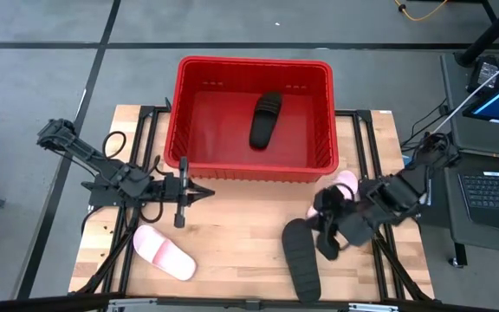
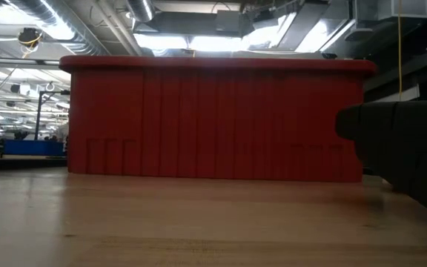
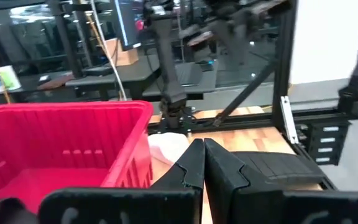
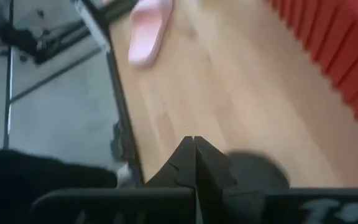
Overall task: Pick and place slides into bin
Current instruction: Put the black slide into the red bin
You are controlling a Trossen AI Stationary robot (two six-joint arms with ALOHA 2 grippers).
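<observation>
One black slide [image 1: 264,120] already down in the bin [image 1: 199,160], lying lengthwise near the middle, so room left either side for the other three. Three still out on the table [image 1: 241,251].

Left gripper [image 1: 208,192]: fingers pressed together, holding nothing, parked level above the wood just short of the bin's near wall, tips pointing across toward the other arm. Looks like a waiting pose, kept out of the drop path. Pink slide [image 1: 164,253] lying behind and to one side of it, near the table's front edge, well apart from the fingers. Seen far off again past the right fingers.

Right gripper [image 1: 329,250]: fingers shut flat against each other, nothing pinched between them. Hanging well above the toe end of the second black slide [image 1: 301,260], which lies below the tips and runs off toward the front edge. Other pink slide [image 1: 346,183] tucked right behind that wrist, by the bin's corner, mostly hidden by the arm. Judging by that pose, probably lined up on the black one next; jaws would need to spread first to take the strap. Not touching, merely above.
</observation>
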